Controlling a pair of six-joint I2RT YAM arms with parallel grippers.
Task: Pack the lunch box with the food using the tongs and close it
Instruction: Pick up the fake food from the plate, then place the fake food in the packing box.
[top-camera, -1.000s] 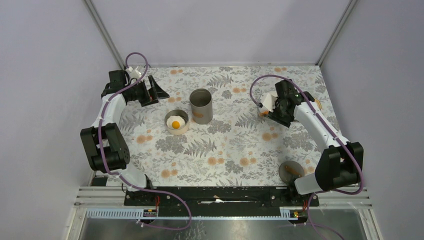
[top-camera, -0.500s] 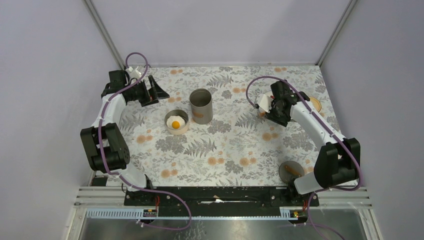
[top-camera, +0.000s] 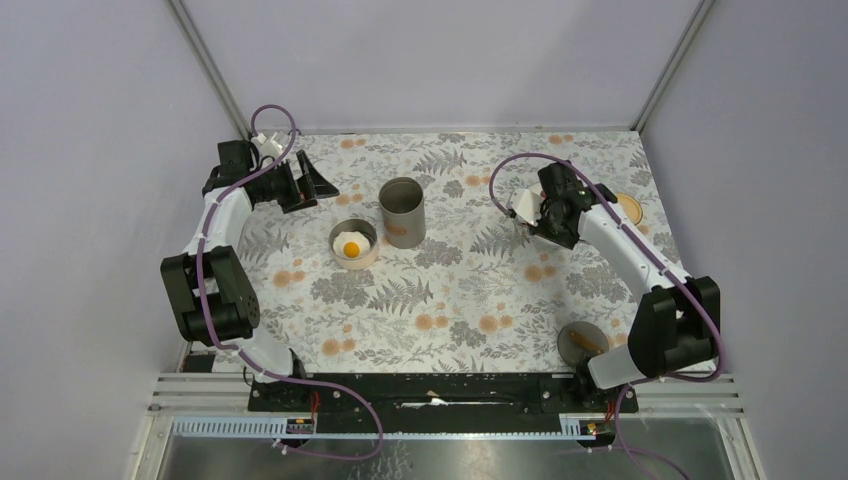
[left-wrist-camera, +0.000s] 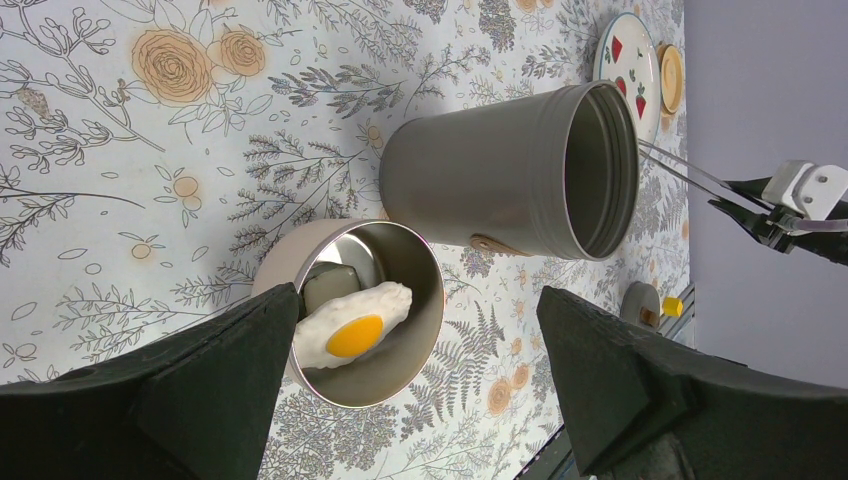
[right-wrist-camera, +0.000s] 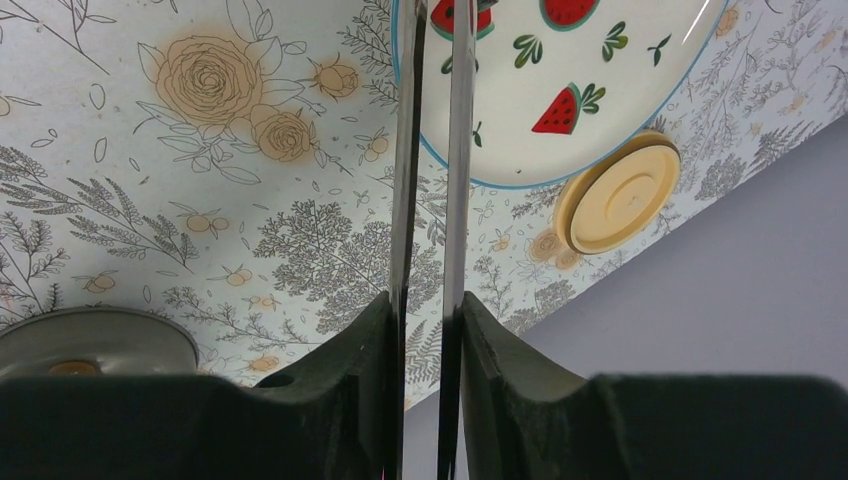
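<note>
So the right gripper (right-wrist-camera: 428, 330) is clamped on the tongs (right-wrist-camera: 408, 150), pinching their arms nearly together and pointing them toward the plate (right-wrist-camera: 600, 100), I'd guess to grab more food. The left gripper (left-wrist-camera: 418, 300) hangs wide open and holds nothing. It's right over the small tin (left-wrist-camera: 400, 250), where the fried egg (left-wrist-camera: 352, 322) already lies, probably just watching.
</note>
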